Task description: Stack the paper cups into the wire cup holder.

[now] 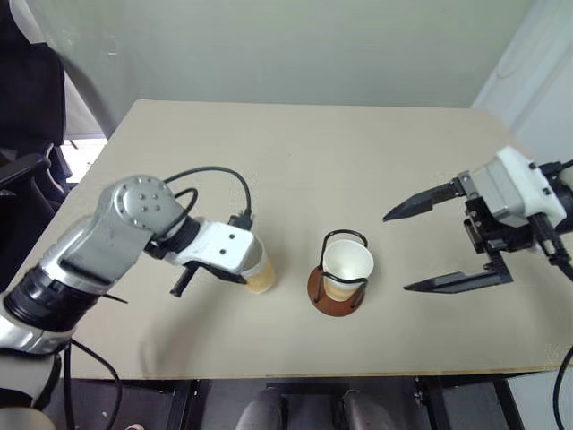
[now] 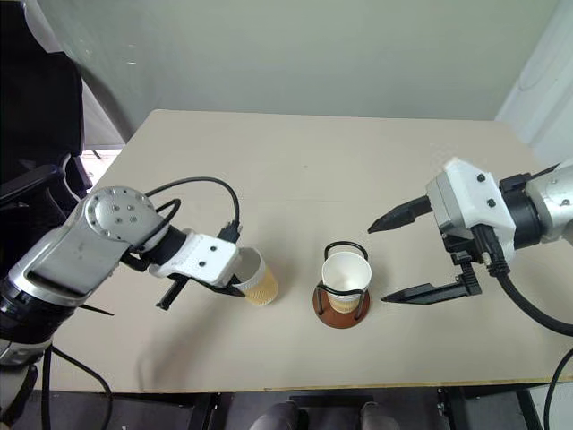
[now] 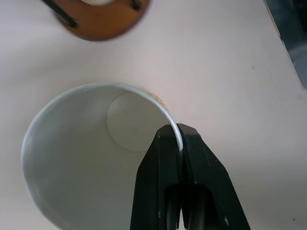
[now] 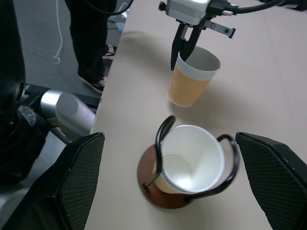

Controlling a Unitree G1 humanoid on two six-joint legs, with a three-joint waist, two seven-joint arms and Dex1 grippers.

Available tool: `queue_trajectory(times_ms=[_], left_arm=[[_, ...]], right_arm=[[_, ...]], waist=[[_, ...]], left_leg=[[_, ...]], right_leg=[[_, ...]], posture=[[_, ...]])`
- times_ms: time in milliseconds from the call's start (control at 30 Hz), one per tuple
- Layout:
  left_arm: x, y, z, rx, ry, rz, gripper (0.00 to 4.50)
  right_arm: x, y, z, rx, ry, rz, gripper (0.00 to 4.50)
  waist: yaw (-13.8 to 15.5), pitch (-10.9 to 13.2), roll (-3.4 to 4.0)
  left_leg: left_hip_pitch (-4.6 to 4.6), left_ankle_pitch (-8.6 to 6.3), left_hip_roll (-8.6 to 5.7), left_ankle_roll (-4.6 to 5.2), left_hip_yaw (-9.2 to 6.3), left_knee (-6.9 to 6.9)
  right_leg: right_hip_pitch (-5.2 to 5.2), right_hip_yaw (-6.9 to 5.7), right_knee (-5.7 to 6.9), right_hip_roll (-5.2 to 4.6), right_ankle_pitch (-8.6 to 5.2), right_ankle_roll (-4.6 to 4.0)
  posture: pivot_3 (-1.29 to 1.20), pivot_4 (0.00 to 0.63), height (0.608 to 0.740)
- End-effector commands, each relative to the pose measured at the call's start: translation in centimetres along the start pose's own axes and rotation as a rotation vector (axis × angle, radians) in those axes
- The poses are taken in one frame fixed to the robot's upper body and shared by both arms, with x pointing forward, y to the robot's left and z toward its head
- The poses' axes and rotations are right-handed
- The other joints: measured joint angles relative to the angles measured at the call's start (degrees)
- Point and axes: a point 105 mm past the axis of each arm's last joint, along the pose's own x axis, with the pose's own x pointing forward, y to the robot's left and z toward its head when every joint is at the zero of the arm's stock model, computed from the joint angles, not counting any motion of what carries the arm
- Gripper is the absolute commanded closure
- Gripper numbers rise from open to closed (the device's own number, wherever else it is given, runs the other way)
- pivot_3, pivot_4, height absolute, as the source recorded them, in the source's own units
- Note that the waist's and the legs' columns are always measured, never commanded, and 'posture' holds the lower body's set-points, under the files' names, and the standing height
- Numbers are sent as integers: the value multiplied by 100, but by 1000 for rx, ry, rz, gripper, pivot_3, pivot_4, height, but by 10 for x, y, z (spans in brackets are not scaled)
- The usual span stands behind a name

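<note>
My left gripper point(image 3: 178, 138) is shut on the rim of a paper cup point(image 1: 260, 274), one finger inside and one outside. That tan cup point(image 4: 191, 80) leans a little, low over the table, left of the wire cup holder point(image 1: 315, 288). The holder's brown base point(image 4: 146, 178) carries black wire loops, and a second paper cup point(image 2: 346, 271) stands upright inside them. My right gripper point(image 1: 397, 253) hangs open to the right of the holder, above the table, with nothing between its fingers point(image 4: 81, 182).
The beige table point(image 1: 295, 161) has bare room behind and to both sides of the holder. Its front edge runs close below the holder. A black chair point(image 1: 27, 107) stands off the table's left side, and a person's legs point(image 4: 88, 33) stand off the front edge, toward its left end.
</note>
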Motion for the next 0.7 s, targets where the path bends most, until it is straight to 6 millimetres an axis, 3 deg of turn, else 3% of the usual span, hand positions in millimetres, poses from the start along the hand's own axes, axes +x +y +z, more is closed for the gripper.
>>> queue_trajectory(times_ms=[33, 200, 367, 700], left_arm=[[-16, 7, 8, 12, -26, 13, 4483], [-34, 19, 24, 13, -92, 44, 4483], [-52, 38, 55, 33, -218, 80, 4483], [-65, 55, 107, 88, -396, 36, 4483]], right_arm=[[-7, -8, 4, 17, -7, -27, 0], [-10, -12, -4, 43, 11, -35, 0], [-12, -13, -12, 53, 30, -46, 0], [-19, -12, -22, 88, 77, -86, 0]], waist=[[1, 0, 0], [6, 0, 0], [22, 1, 0], [28, 1, -1]], left_leg=[[0, 0, 0, 0, 0, 0], [-3, 0, -1, 0, 0, -1], [-6, 0, 0, 0, 0, -1], [-12, 0, 0, 0, 0, -3]], right_leg=[[0, 0, 0, 0, 0, 0], [-1, -1, -3, 0, 0, 0], [-3, -1, -5, -1, 0, 1], [-4, -2, -12, -2, 3, 5]], posture=[[0, 150, 740], [0, 150, 740], [0, 150, 740], [0, 150, 740]])
